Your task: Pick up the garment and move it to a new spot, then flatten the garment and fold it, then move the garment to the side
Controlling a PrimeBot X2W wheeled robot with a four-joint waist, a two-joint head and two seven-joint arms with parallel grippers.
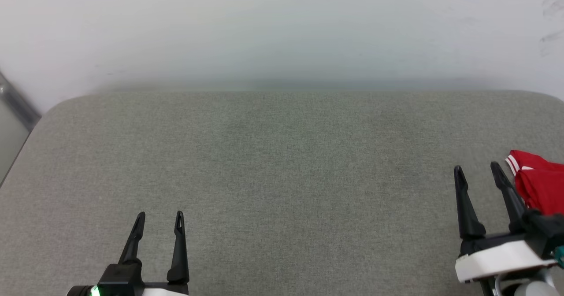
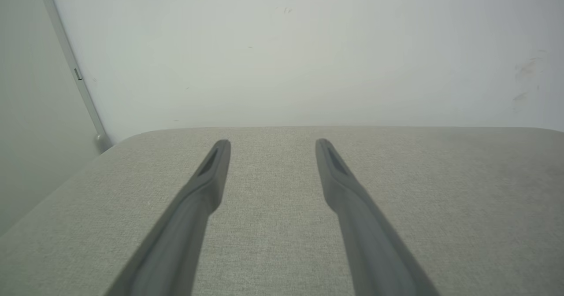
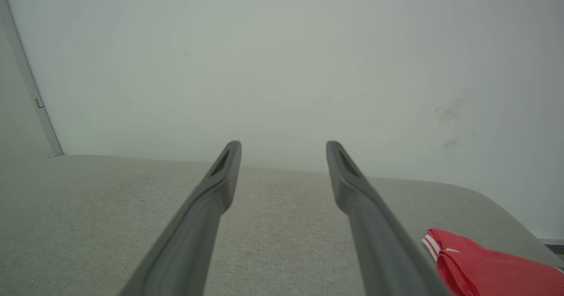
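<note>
Here, a wide grey fabric surface (image 1: 282,177) runs back to a pale wall (image 1: 282,31). The garment (image 1: 538,186), red with white-striped trim, lies folded on the surface's right side, just beside the right claw (image 1: 476,169), whose fingers are spread apart and empty. The left claw (image 1: 160,214) hovers well apart from it, likewise spread, holding nothing
</note>
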